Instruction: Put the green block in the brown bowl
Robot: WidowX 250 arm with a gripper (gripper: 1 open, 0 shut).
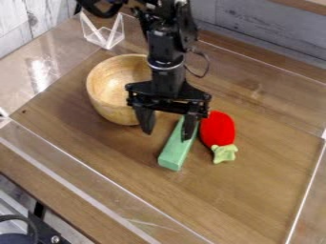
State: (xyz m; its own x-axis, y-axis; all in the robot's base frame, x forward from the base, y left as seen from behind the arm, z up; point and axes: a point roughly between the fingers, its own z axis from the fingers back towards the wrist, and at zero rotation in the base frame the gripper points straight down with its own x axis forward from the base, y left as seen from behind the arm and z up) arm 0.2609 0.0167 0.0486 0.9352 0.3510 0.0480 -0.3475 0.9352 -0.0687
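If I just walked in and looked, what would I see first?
First, the black gripper, hanging in the middle with its fingers spread open, right over the far end of the green block lying flat on the wooden table. Next, the big brown bowl just left of it, and the bright red strawberry toy right of the block.

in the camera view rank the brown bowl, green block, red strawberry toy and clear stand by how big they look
1. brown bowl, largest
2. green block, partly behind the open gripper
3. red strawberry toy
Unranked: clear stand. It sits farther from the camera and is see-through, so its size is unsure.
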